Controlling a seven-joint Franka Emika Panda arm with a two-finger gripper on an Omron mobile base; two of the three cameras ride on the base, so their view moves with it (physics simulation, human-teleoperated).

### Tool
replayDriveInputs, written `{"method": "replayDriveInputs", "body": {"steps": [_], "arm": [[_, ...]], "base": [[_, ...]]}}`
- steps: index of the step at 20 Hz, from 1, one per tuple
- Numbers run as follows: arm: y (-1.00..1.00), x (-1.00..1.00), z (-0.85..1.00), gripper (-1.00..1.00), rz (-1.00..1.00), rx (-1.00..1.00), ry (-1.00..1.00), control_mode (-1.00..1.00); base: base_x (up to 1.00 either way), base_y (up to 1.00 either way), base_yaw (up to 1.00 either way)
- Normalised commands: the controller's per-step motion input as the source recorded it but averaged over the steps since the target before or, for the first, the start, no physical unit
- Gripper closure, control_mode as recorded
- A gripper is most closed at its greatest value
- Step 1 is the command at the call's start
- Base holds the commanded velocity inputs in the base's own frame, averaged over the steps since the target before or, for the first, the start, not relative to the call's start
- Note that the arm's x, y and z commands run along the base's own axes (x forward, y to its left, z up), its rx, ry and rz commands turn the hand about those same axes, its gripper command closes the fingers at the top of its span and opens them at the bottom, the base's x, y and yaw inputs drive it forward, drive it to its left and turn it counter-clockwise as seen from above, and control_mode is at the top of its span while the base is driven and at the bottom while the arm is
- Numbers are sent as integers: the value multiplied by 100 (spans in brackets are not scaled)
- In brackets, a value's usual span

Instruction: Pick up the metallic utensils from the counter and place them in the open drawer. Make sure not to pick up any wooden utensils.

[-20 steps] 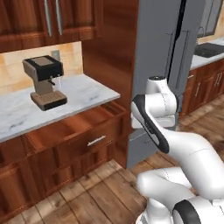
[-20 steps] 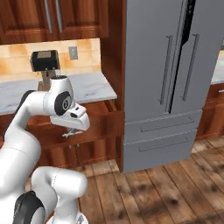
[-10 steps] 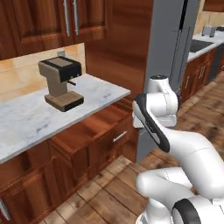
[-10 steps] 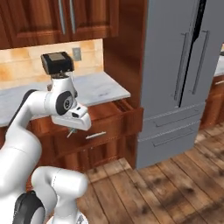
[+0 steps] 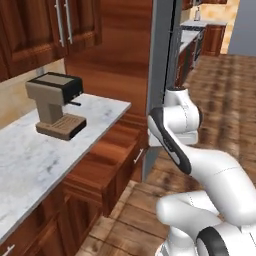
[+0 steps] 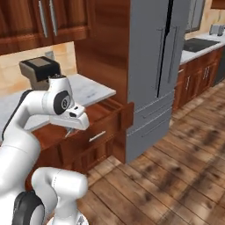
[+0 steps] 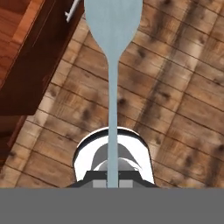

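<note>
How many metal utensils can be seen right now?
1. A slim silver-grey metal utensil with a broad rounded end is held in the tool, out over the brown plank floor beside the reddish-brown wooden drawer. Others may be hidden.

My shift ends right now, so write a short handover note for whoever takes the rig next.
Gripper: shut on the silver-grey utensil, which points out over the wood floor.
Open drawer: beside the arm, below the marble top with the coffee machine.
Done: one metal piece picked up.
Left: put it in the drawer. I cannot tell from here what else is left on the counter.
</note>
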Motion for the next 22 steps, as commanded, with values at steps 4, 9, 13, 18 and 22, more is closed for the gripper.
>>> {"method": "replayDriveInputs", "body": {"steps": [4, 9, 13, 18, 22], "arm": [[0, 0, 0, 100, 0, 0, 0, 100], [0, 0, 0, 100, 0, 0, 0, 100], [0, 0, 0, 100, 0, 0, 0, 100], [0, 0, 0, 100, 0, 0, 0, 100], [0, 0, 0, 100, 0, 0, 0, 100]], "base": [[-12, 96, -46], [-9, 84, -42], [-5, 43, -33], [9, 63, -13], [0, 52, -7]]}}
